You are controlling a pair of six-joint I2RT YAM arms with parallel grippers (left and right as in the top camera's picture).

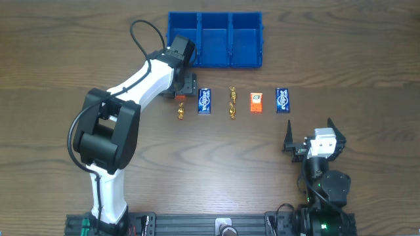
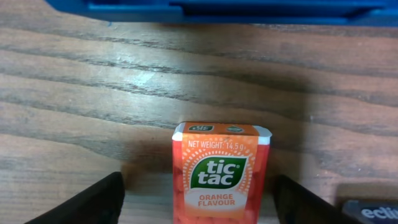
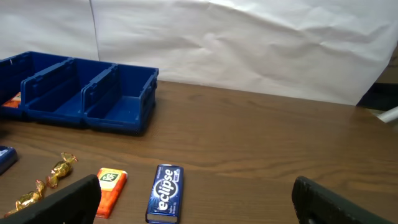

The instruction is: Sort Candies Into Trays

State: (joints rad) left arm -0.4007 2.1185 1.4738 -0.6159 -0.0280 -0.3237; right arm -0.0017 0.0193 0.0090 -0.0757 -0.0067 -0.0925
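A blue tray (image 1: 215, 39) with three compartments stands at the back of the table. My left gripper (image 1: 183, 90) hangs low in front of its left end, open, with an orange mint box (image 2: 221, 180) between the fingers (image 2: 93, 199) and a gap on each side. Along a row lie a gold candy (image 1: 181, 113), a blue gum pack (image 1: 205, 100), two gold candies (image 1: 231, 103), a second orange box (image 1: 256, 103) and another blue pack (image 1: 283, 99). My right gripper (image 1: 310, 133) is open near its base, holding nothing.
The wood table has free room in front of the candy row and to the right of the tray. In the right wrist view the tray (image 3: 81, 93) stands far off, with the orange box (image 3: 111, 190) and blue pack (image 3: 165, 193) nearer.
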